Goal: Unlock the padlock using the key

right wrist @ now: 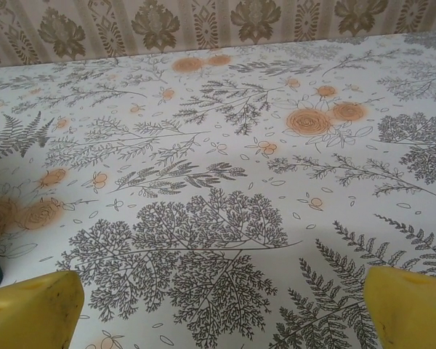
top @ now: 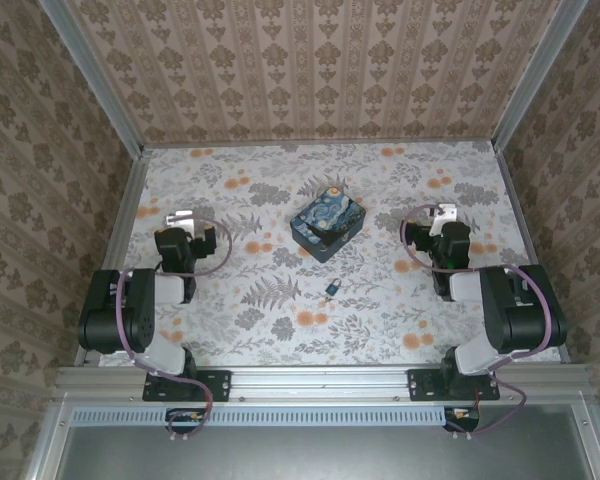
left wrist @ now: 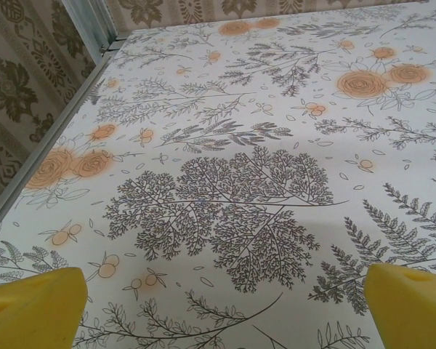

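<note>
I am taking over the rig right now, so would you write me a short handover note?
Left gripper: jaws open, empty, over the table's left side.
Right gripper: jaws open, empty, over the right side.
Padlock: lying on the table near the front middle, apart from the painted box behind it.
Key: too small to make out.
Done: nothing grasped yet.
Left: find the key, steady the padlock, unlock it.
</note>
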